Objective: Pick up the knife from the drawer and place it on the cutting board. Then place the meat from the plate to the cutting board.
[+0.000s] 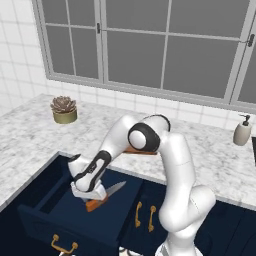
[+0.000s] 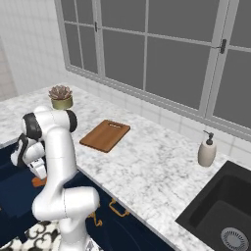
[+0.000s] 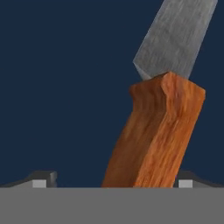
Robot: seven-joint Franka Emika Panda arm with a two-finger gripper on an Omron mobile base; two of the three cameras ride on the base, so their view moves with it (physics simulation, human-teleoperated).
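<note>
The navy drawer (image 1: 70, 216) is pulled open below the marble counter. Inside it lies the knife (image 1: 116, 188), grey blade pointing right, orange-brown handle (image 3: 153, 140) under my hand. My gripper (image 1: 90, 196) is down in the drawer, open, its fingertips (image 3: 43, 178) straddling the handle; the left one stands clear of the wood, the right one close against it. A bit of the orange handle (image 2: 38, 182) also shows beside my arm. The brown cutting board (image 2: 105, 135) lies on the counter behind my arm, a sliver of its edge (image 1: 142, 151) showing past the elbow. Plate and meat are out of view.
A potted succulent (image 1: 64, 110) stands at the counter's back left. A soap dispenser (image 2: 207, 150) sits next to the black sink (image 2: 220, 206) on the right. Navy cabinet doors with brass handles (image 1: 144, 216) are beside the drawer. A window runs behind the counter.
</note>
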